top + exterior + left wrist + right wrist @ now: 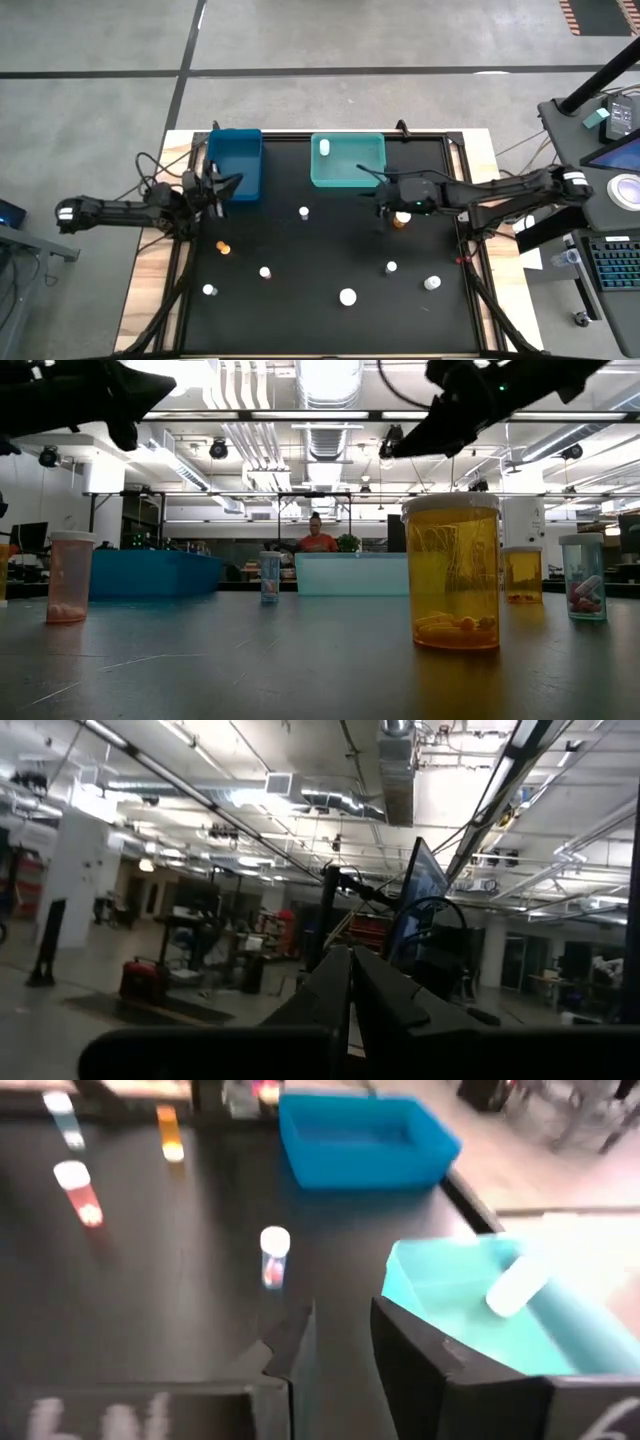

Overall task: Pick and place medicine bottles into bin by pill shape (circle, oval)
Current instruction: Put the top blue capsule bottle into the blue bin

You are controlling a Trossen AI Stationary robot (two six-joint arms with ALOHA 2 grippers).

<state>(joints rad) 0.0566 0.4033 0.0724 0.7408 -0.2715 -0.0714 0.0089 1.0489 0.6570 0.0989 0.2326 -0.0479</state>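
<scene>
Several tiny white-capped medicine bottles stand upright on the black table: a clear one (304, 212), an amber one (223, 246), an amber one (401, 220) beside my right gripper, and others along the near side (347, 296). One white bottle (324, 148) lies in the teal bin (372, 170); it also shows in the right wrist view (515, 1288). My right gripper (383, 201) is open and empty, above the table at the teal bin's near edge. My left gripper (218, 188) is shut and empty, raised beside the blue bin (236, 165).
The two bins stand side by side at the table's far edge. In the low view a large amber bottle (451, 573) stands nearest the camera, with others (70, 576) spread across the table. A person (317, 537) shows far behind the table.
</scene>
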